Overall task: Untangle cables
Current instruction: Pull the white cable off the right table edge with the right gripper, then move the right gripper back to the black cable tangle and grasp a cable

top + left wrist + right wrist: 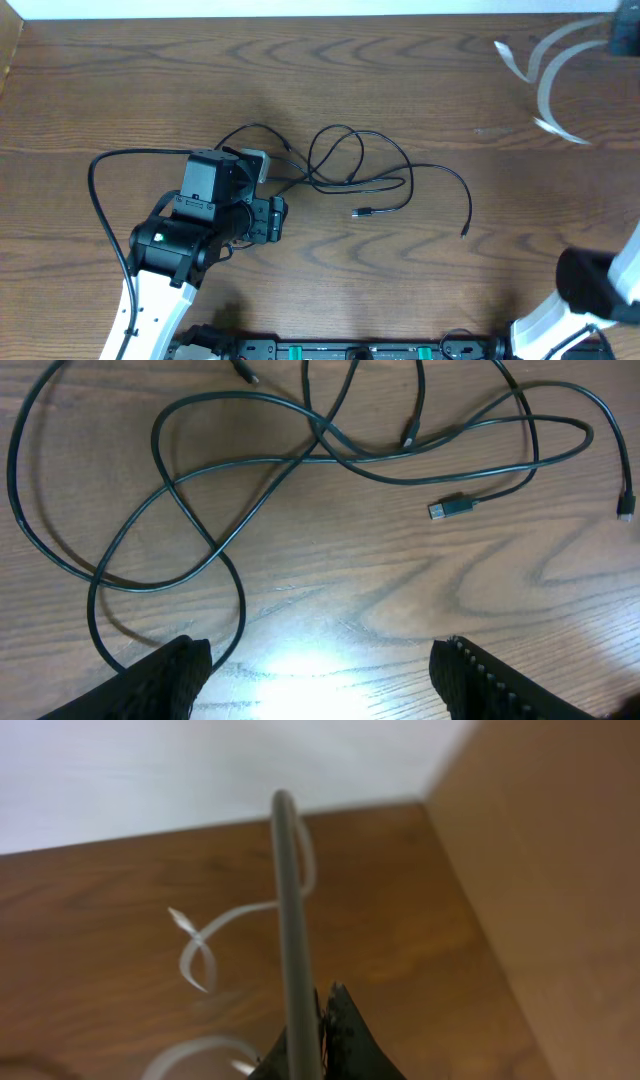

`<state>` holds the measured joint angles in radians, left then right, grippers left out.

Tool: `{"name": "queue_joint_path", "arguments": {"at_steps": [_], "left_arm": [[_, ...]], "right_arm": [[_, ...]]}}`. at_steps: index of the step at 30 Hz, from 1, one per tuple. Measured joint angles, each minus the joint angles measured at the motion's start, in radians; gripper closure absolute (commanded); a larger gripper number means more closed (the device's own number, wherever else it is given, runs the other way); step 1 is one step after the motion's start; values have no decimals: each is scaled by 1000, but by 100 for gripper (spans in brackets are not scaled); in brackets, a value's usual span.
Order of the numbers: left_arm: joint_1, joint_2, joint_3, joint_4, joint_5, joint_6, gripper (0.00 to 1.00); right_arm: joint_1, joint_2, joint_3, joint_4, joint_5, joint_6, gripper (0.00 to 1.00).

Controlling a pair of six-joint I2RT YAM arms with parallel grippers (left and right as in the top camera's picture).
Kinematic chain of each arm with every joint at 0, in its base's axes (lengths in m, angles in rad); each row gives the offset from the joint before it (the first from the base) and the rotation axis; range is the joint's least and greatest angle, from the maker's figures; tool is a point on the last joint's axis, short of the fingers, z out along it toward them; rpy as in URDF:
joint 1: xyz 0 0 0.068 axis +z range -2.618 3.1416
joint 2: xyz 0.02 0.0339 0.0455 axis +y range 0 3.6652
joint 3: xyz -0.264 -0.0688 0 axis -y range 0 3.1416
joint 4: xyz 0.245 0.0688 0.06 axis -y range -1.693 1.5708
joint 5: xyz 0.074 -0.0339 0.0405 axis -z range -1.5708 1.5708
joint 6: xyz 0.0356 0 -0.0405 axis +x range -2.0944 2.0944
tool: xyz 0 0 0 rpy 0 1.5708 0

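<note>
Closest to the left wrist lens, the left gripper (320, 655) stands released, its dull black fingers (175, 680) spread over bare, glare-lit wood with nothing held. Largest is the table (420, 290), smooth brown wood grain that carries everything. On it the black cables (325, 442), thin, round and limp, lie in overlapping loops at the gripper's 12 o'clock in that view. Overhead, the tangle sits just at 3 o'clock of the left wrist, its long axis running 9 to 3, so the left arm is much the nearer. Well apart, at 2 o'clock overhead, curls the grey cable (548, 95), a flat pale ribbon, and the right gripper (320, 1020) is clenched on it. Smallest, a loose plug (450, 508) lies at 1 o'clock beyond the fingers, which I judge the handiest end to seize.
</note>
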<state>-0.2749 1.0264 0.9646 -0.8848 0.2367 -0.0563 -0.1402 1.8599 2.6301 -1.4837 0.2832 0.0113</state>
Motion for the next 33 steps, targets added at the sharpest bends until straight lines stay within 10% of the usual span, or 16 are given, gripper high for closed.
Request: {"name": "queue_joint_path", "arguments": {"at_steps": [20, 26, 33], "left_arm": [[0, 0, 0, -102, 0, 0, 23], [0, 0, 0, -106, 1, 0, 23], [0, 0, 0, -106, 1, 0, 22]], "right_arm": [[-673, 403, -5, 80, -371, 213, 99], [-782, 536, -6, 71, -565, 210, 23], [-805, 608, -8, 19, -684, 175, 1]]}}
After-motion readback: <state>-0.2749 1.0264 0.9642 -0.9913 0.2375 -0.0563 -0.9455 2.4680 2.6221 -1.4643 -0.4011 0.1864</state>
